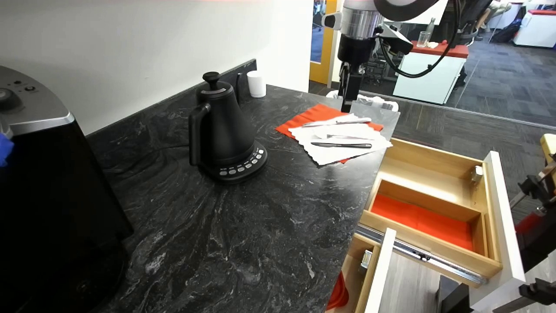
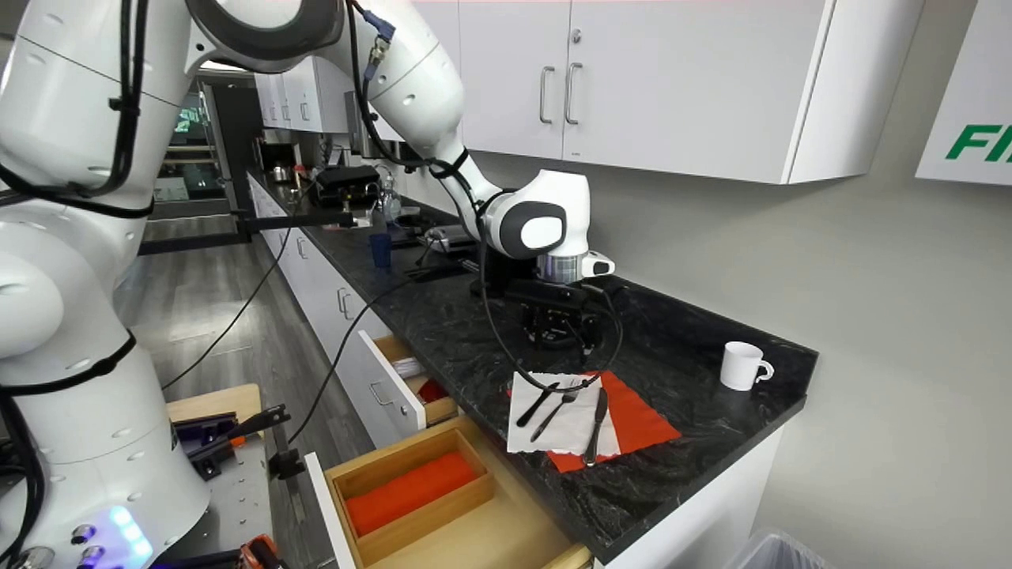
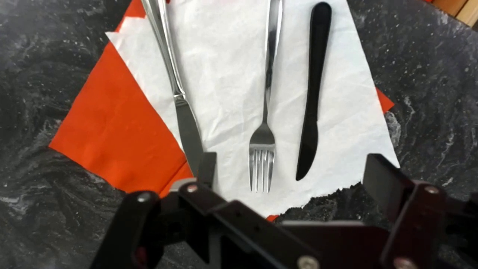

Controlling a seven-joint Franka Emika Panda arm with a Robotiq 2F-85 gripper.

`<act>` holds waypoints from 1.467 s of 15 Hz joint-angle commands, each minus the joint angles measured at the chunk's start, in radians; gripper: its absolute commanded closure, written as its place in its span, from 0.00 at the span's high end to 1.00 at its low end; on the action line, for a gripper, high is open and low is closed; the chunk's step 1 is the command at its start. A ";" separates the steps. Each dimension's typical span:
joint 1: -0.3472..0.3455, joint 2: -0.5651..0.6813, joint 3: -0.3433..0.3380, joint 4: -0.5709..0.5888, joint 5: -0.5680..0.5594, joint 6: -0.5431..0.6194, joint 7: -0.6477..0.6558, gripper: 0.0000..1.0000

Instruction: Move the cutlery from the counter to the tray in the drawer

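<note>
Three thin pieces of cutlery lie side by side on the black stone-look counter with pale swirls, near its front corner. They are a shiny silver knife, a shiny silver fork and a smooth dark knife. Under them is a crinkly white paper napkin, and the silver knife crosses onto the flat red-orange napkin beneath it. The black two-fingered gripper hangs over the counter with its fingers spread wide apart. Below the counter's front edge, the wide pale-wood drawer with a white front stands open. Along one side of it sits the shallow light-wood tray with a red-orange floor. A tall black kettle and a small white mug stand toward the counter's back edge.
</note>
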 commanded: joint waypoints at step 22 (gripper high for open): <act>-0.049 0.215 0.084 0.107 0.008 -0.095 -0.021 1.00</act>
